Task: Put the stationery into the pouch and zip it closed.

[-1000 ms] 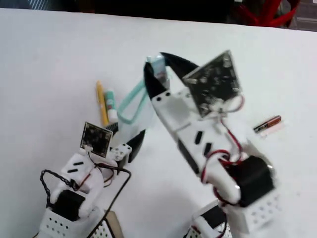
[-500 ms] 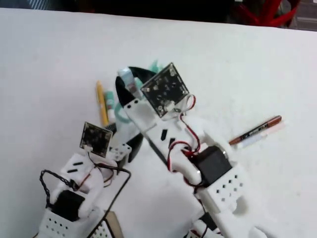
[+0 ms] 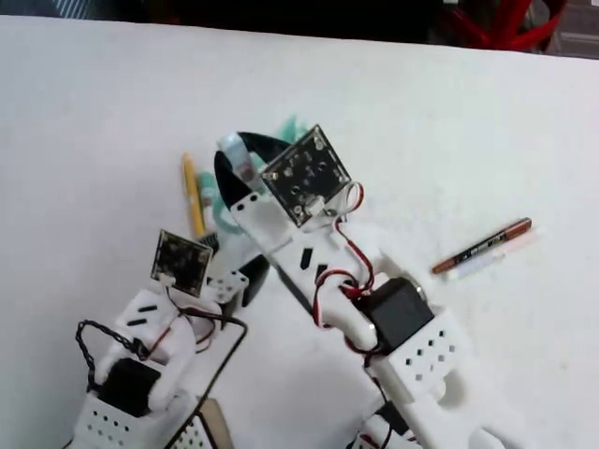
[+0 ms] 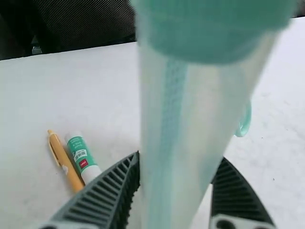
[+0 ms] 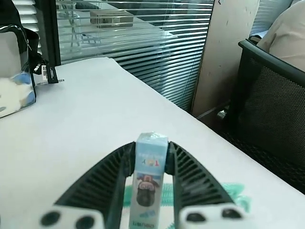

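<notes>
My left gripper [image 4: 176, 191] is shut on a translucent pouch [image 4: 190, 119] with teal trim and holds it up off the white table. In the high view this gripper [image 3: 245, 269] sits low at the left, and a teal edge of the pouch [image 3: 289, 126] pokes out behind the right arm. My right gripper [image 5: 150, 191] is shut on a small light-blue eraser box [image 5: 149, 181], above the pouch's teal edge [image 5: 228, 198]. From above, the eraser [image 3: 236, 152] hangs over the pouch. A yellow pen [image 3: 192, 196] and a glue stick [image 3: 210, 192] lie side by side left of the pouch.
A brown marker [image 3: 482, 244] lies with a white pen [image 3: 479, 265] beside it at the right of the table. The yellow pen [image 4: 64, 160] and glue stick [image 4: 81, 156] lie close to the left jaws. Dark chairs stand beyond the table's far edge.
My right arm has swung left and slightly nearer with the eraser in its grip, uncovering the brown marker. The left arm and the pouch have stayed put.
</notes>
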You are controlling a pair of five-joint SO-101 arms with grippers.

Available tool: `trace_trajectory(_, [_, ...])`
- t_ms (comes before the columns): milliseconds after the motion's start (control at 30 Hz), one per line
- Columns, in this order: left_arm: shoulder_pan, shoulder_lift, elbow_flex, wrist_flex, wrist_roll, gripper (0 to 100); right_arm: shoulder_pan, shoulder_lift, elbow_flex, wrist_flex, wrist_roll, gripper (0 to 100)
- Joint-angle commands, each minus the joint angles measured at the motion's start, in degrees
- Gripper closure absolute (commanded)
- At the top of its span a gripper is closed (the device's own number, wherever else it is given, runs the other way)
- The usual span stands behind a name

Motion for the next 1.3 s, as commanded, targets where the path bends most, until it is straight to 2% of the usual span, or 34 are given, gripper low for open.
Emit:
trace_trajectory(0, [-0.22, -0.22, -3.43, -0.88, 0.62, 77, -0.4, -2.59, 2.11, 0.04, 0.53, 97.8])
trace_trajectory(133, [-0.22, -0.22, -3.43, -0.88, 0.62, 77, 0.04, -6.81, 4.66, 1.8, 0.53, 97.1])
trace_trajectory(300, [-0.22, -0.22, -3.34, -0.88, 0.62, 77, 0.92, -8.66, 4.57, 3.74, 0.53, 86.5])
trace_trajectory(633, [-0.31, -0.22, -3.08, -0.88, 0.53, 77, 1.01, -8.92, 4.75, 4.09, 0.53, 86.1])
trace_trajectory(733, [-0.31, -0.22, -2.9, -0.97, 0.53, 77, 1.54, -8.4, 4.84, 4.09, 0.53, 89.0])
trace_trajectory(833, [-0.31, -0.22, -2.9, -0.97, 0.53, 77, 2.86, -8.4, 4.84, 3.38, 0.53, 99.0])
trace_trajectory(900, [-0.31, -0.22, -2.9, -0.97, 0.53, 77, 2.95, -8.31, 5.1, 2.24, 0.53, 96.3])
trace_trajectory(1267, [-0.31, -0.22, -2.73, -1.58, 0.53, 77, 2.86, -8.4, 14.07, -13.23, 0.09, 98.1])
